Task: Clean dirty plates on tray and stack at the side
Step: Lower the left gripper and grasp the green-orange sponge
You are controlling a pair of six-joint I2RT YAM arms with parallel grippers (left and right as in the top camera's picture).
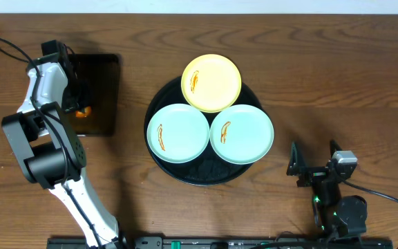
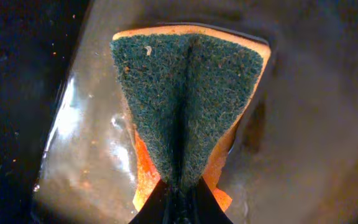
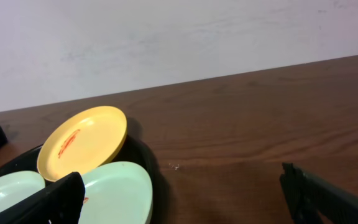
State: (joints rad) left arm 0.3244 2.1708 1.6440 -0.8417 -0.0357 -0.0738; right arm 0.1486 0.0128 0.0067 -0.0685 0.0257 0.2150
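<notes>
Green-topped orange foam sponge (image 2: 191, 93) pinched in L claw (image 2: 180, 190); to be let go and squeezed again in rectangular dark tray (image 1: 200, 177); R claw (image 3: 180, 196) spread wide.

No readable text, labels, brands or numbers anywhere; only orange-brown smears on plates (image 1: 211, 114), no lettering.
</notes>
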